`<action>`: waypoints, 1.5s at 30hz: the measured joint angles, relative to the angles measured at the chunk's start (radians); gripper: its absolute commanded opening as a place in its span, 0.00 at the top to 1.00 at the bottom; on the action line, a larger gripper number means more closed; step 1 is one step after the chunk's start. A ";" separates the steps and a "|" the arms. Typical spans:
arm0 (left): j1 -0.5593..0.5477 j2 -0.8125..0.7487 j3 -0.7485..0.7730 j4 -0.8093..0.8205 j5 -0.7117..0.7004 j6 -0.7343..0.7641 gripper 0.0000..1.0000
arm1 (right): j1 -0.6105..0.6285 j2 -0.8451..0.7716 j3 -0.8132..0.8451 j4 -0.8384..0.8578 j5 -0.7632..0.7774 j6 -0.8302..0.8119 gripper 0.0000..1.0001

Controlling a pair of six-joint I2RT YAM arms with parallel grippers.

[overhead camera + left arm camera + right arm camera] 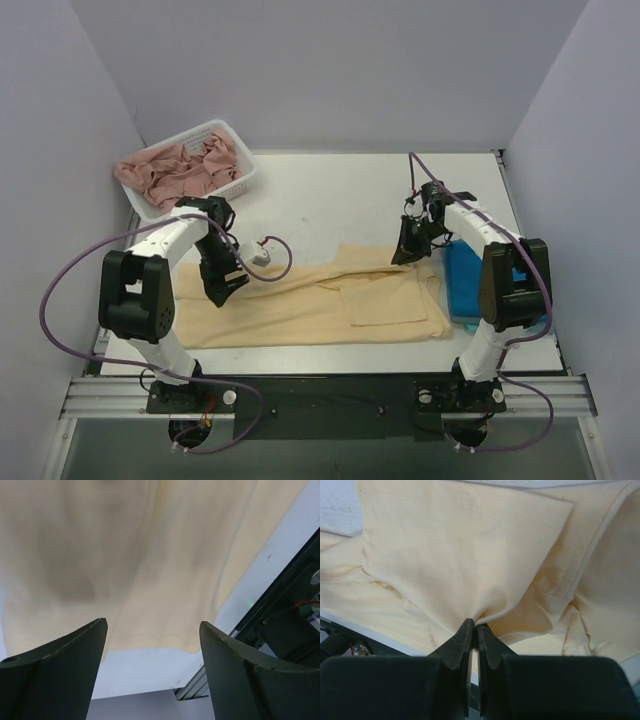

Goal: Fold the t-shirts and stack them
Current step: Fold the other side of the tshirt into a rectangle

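The pale yellow-peach t-shirt (pixel 310 300) lies spread across the table's near middle, partly folded, with a sleeve folded onto its right part. It also shows in the left wrist view (pixel 150 560) and the right wrist view (pixel 465 555). My left gripper (pixel 226 287) hovers open over the shirt's left end; its fingers (pixel 60 675) stand wide apart with the shirt's hem and bare table between them. My right gripper (pixel 408 252) is shut on a pinch of the yellow shirt's cloth (pixel 476 622) at its far right edge. The bright blue t-shirt (pixel 465 282) lies folded at the right, partly behind the right arm.
A white basket (pixel 236 150) holding crumpled pink-brown cloth (pixel 180 170) stands at the back left. A metal rail (pixel 330 395) runs along the table's near edge. Grey walls close in on three sides.
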State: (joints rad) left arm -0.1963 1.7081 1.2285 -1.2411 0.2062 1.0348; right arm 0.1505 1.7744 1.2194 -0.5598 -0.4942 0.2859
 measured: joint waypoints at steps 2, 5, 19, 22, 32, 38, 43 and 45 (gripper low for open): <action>0.012 -0.006 0.000 -0.027 -0.018 0.019 0.14 | 0.000 0.000 0.000 0.004 0.001 -0.002 1.00; 0.064 -0.029 0.000 -0.016 -0.065 0.047 0.19 | 0.000 0.000 0.000 0.005 0.000 -0.004 1.00; 0.269 -0.085 -0.293 0.390 -0.244 0.223 0.33 | 0.001 0.001 0.000 0.014 0.000 -0.004 1.00; 0.283 -0.089 -0.318 0.450 -0.263 0.254 0.37 | 0.001 0.001 0.000 0.018 -0.002 -0.004 1.00; 0.284 -0.100 -0.330 0.588 -0.260 0.299 0.87 | 0.000 0.002 0.006 0.018 -0.011 -0.008 1.00; 0.284 -0.100 -0.322 0.593 -0.253 0.308 0.99 | -0.005 0.002 0.023 0.017 -0.011 -0.008 1.00; 0.284 -0.099 -0.293 0.579 -0.251 0.307 1.00 | -0.006 0.002 0.035 0.006 -0.011 -0.008 1.00; 0.284 -0.098 -0.278 0.571 -0.251 0.304 1.00 | -0.006 0.000 0.034 -0.006 -0.011 -0.011 1.00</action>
State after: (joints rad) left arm 0.0879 1.6096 0.9501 -0.6701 -0.0448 1.3388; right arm 0.1448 1.7741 1.2537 -0.5659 -0.5056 0.2752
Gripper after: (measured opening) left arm 0.140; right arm 0.009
